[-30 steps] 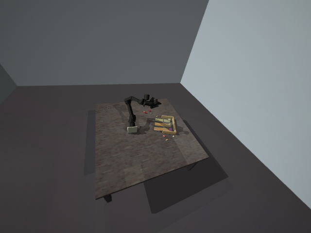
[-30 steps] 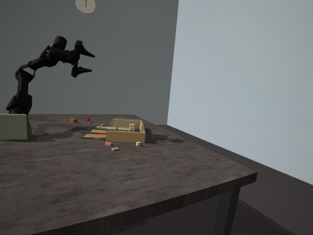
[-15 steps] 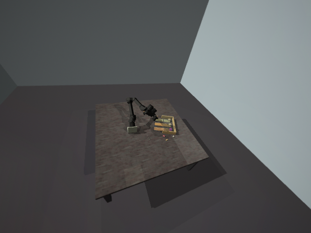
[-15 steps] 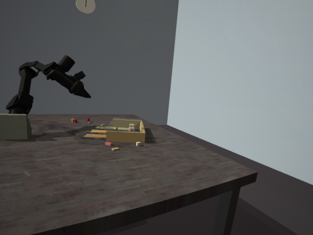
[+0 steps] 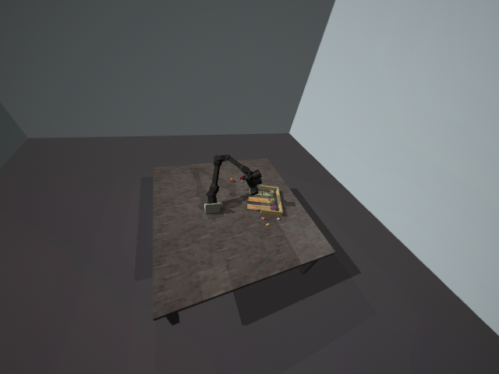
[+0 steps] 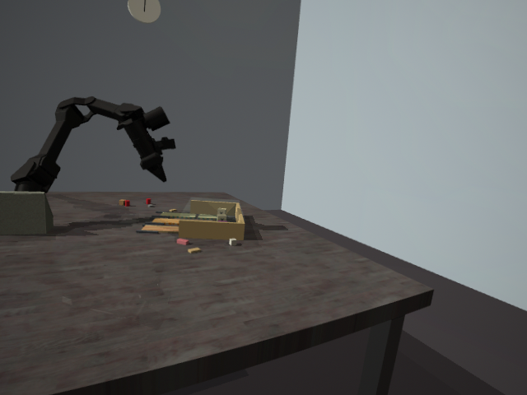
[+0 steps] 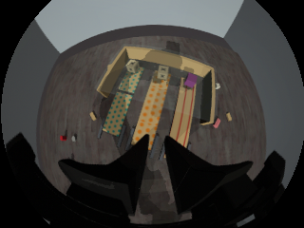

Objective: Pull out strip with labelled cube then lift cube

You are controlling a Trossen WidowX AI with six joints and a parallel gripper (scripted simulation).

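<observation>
Arm: a black six-joint arm bends over the dark wooden counter, its base beside a grey-green block.
Pincer: the pincer hangs in the air above the near ends of the strips, tips angled down, its fingers drawn nearly together with nothing between them.
Tray: an open tan tray sits on the counter, walled on three sides, with three strips running out through its open side.
Strips: in the wrist view a green dotted strip lies on the left, an orange dotted strip in the middle and a red-striped tan strip on the right; which is in one piece cannot be told.
Cubes: a pale cube, a second pale cube and a purple cube sit at the strips' far ends inside the tray; their labels are too small to read.
Scatter: small red, pink, orange and white bits lie loose on the counter around the tray.
</observation>
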